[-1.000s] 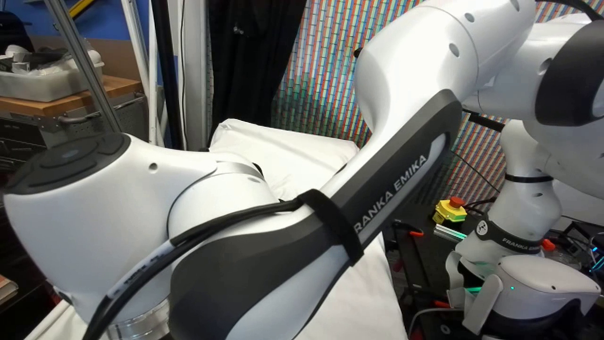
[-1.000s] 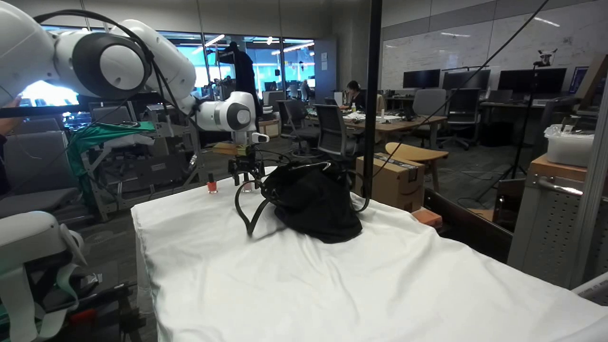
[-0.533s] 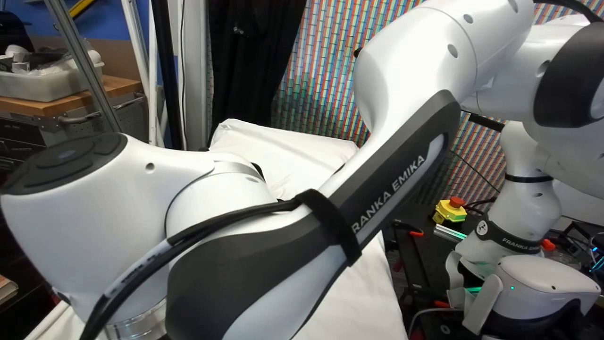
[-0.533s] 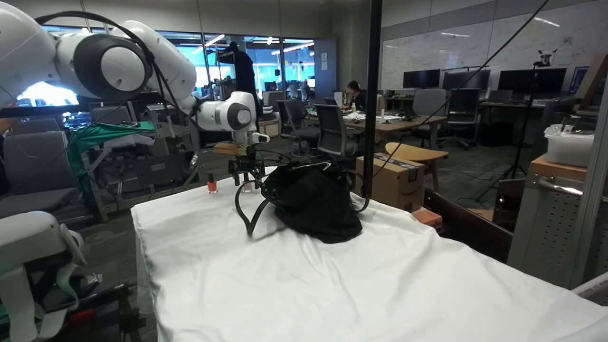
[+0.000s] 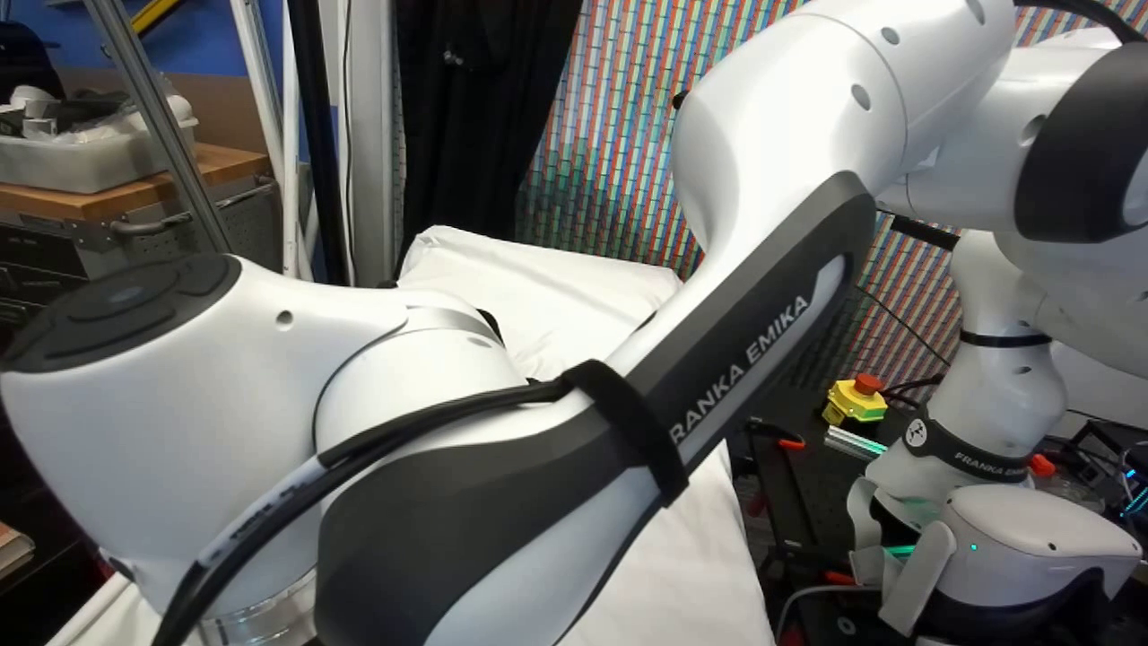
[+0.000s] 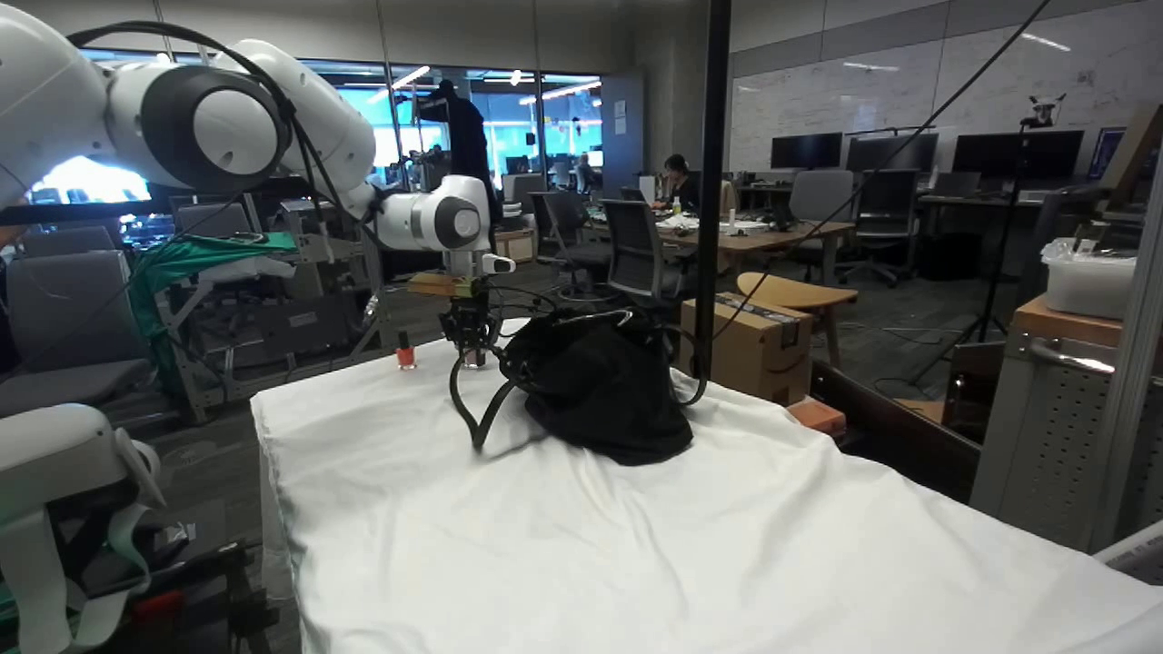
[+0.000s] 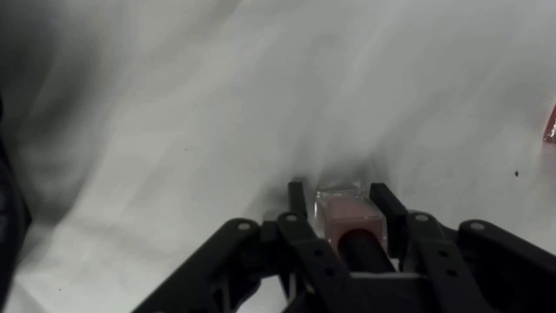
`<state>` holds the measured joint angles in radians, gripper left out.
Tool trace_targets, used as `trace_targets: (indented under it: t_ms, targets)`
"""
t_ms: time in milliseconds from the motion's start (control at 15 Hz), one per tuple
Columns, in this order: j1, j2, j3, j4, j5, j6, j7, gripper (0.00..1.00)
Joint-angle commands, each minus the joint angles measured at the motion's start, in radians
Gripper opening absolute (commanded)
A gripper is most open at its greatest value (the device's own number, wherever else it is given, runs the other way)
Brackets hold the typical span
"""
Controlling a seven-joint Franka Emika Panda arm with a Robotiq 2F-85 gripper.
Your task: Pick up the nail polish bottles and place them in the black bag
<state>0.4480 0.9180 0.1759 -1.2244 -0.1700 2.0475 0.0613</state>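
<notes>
A pale pink nail polish bottle [image 7: 349, 213] with a dark cap stands upright between the fingers of my gripper [image 7: 336, 188] in the wrist view. The right finger [image 7: 388, 208] lies close along its side; a narrow strip of cloth shows between the bottle and the left finger [image 7: 297, 198]. In an exterior view my gripper [image 6: 472, 347] is low over the table around this bottle, beside the black bag [image 6: 609, 395]. An orange-red bottle [image 6: 406, 354] stands apart from it. Part of a red bottle [image 7: 551, 128] enters the wrist view at the right edge.
The bag's looped strap [image 6: 482, 427] droops onto the white cloth [image 6: 509, 545] close to my gripper. A dark shape [image 7: 11, 217] fills the wrist view's left edge. Behind the bag stand a black pole [image 6: 711, 182] and a cardboard box [image 6: 754, 350].
The gripper's fingers have drawn in toward the pale pink bottle over the last half second. The arm shifted only slightly before that; the bag and the orange-red bottle have stayed put.
</notes>
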Motion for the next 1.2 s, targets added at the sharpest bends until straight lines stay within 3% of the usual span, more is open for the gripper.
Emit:
trace_targets:
  t_ms: [0,67,1133]
  targets:
    - [-0.006,0.014,0.010,0.026,0.009,-0.014,-0.023,0.21]
    - [-0.005,0.014,0.009,0.025,0.008,-0.014,-0.020,0.15]
    - [-0.033,-0.122,-0.037,-0.056,0.003,0.009,0.075,0.15]
